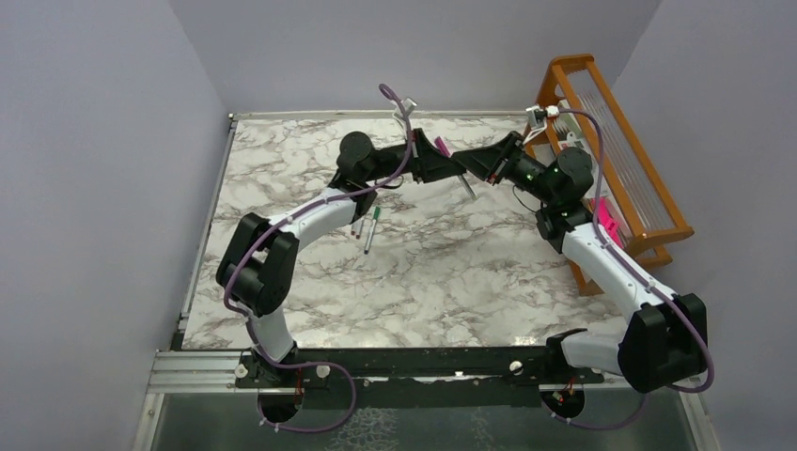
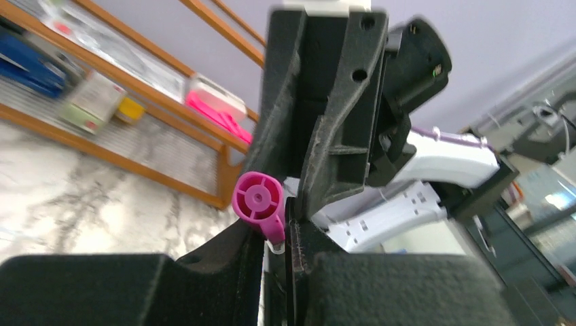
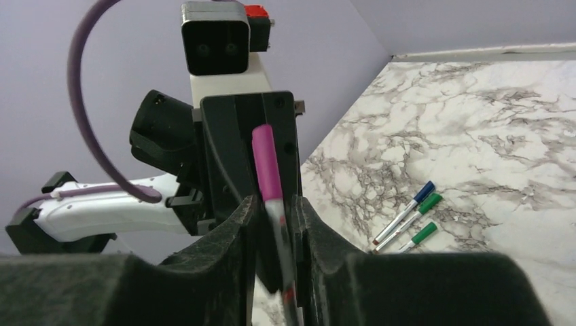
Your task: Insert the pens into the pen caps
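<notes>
Both arms are held raised above the table and are set tip to tip over its far middle. The left arm is bent at the elbow over the table's left part, its wrist levelled rightward. The right arm is folded up from the table's near right corner, its wrist turned leftward. The left gripper is closed on a pen with a magenta cap, and the right gripper is opening around the same pen. The two sets of fingers are seen nearly touching.
</notes>
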{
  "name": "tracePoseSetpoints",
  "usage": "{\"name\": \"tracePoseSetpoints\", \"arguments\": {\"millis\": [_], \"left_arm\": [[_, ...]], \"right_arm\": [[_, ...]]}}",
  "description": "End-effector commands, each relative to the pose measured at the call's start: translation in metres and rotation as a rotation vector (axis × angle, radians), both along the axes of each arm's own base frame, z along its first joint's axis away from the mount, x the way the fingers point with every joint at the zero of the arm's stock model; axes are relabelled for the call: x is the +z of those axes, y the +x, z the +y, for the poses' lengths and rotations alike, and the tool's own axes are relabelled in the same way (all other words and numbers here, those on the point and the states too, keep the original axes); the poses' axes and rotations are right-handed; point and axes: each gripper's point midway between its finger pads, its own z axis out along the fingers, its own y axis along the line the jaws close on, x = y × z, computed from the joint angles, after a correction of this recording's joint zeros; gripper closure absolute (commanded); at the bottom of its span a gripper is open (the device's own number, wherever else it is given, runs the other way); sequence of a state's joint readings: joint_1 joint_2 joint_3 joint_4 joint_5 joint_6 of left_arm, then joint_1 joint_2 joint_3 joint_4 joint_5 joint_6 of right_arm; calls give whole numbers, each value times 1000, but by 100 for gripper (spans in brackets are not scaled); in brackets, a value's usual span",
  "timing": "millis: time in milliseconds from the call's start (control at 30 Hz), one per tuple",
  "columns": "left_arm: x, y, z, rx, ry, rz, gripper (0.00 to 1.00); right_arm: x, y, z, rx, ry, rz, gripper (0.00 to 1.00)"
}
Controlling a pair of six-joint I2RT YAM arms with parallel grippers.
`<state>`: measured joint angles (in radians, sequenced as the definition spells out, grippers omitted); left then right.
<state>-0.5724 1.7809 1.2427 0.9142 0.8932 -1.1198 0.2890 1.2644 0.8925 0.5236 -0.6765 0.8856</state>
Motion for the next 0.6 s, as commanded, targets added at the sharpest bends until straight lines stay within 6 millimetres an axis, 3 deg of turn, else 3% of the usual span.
{"name": "tracePoseSetpoints", "arguments": {"millis": [0,133,333,467,567], "left_arm": [[48,38,45,237,-134,-137,100],[17,35,53,240,-48,-101,100],[-72,44,61,284,227,12,100],[-145,64,87,430,580,83,100],[-180,70,114,531,781,122,100]], "right_arm": [[5,-11,-3,-14,18,23,71],[16,2,-21,-168,6,-1,64],[-1,10,-43,-317,-52,59,62],[-15,7,-43,-316,-75,100,62],[-20,6,-42,-308,-84,115,62]]}}
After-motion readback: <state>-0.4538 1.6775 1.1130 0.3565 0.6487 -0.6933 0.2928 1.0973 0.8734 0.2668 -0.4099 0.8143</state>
